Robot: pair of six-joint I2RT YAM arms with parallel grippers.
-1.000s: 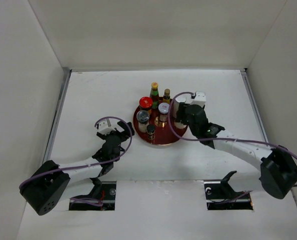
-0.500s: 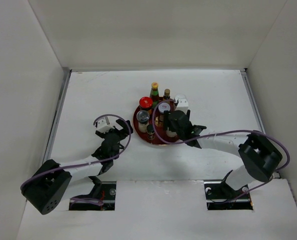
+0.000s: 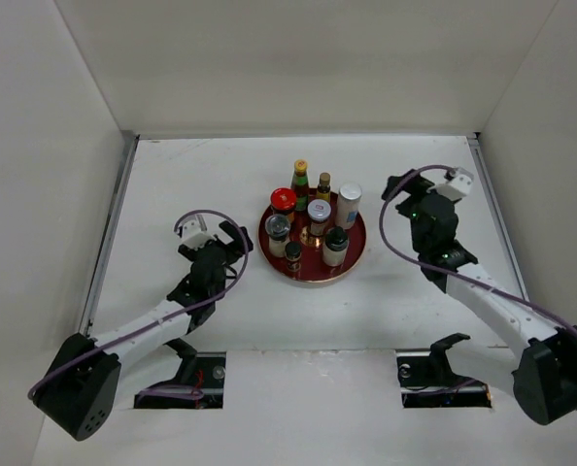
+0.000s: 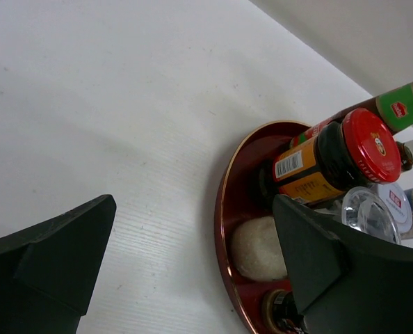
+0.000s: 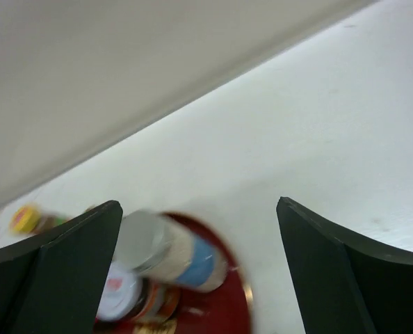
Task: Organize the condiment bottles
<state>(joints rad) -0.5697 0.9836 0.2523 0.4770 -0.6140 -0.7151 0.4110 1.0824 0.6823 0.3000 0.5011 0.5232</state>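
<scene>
The round red tray (image 3: 313, 282) sits mid-tabletop (image 3: 172, 184) with all eight bottles (image 3: 317, 214) on it, upright, long axes vertical, caps up. My right claw (image 5: 196, 202), over the tray's 3 o'clock half a second ago, has pulled back to its 2 o'clock, wide open and empty. My left claw (image 4: 194, 200) hangs at 9 o'clock, likewise spread and empty. The cream cylinder (image 3: 349, 206) stands at 2 o'clock, the black-capped jar (image 3: 335, 245) at 5.
</scene>
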